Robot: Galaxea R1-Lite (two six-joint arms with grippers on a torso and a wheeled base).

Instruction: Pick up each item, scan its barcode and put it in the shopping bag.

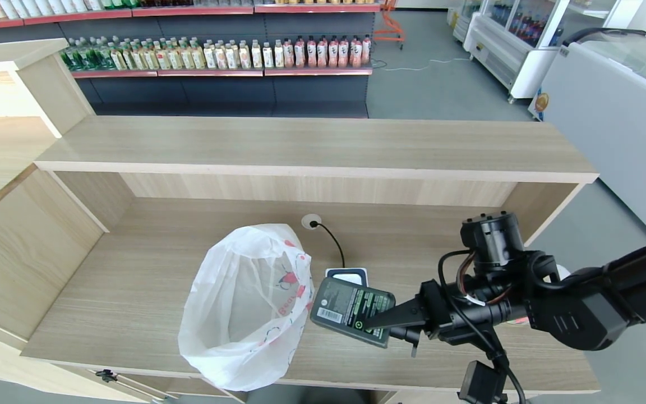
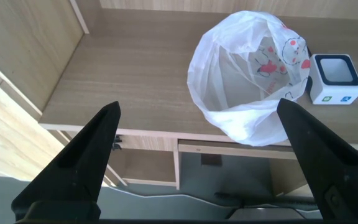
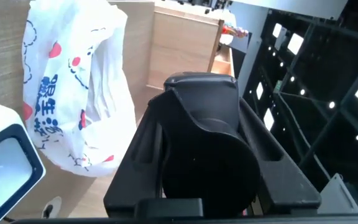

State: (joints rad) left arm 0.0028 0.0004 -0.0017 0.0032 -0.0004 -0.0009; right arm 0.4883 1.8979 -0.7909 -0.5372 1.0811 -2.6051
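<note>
Here the right tool (image 1: 382,325) clamps a dark container (image 1: 345,306) by its end above the scanner (image 1: 347,275), beside the shopping bag (image 1: 244,303), near the front edge of the tabletop (image 1: 132,292). It is likely rigid, light and slick, so squeeze its flat faces. The left tool (image 2: 197,107) gapes wide.

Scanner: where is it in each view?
Head: scanner on the counter, right of the bag, partly behind the held pack.
Left wrist: scanner beside the bag, uncovered.
Right wrist: scanner close up, next to the bag.
Shared landmark: the bag.
</note>
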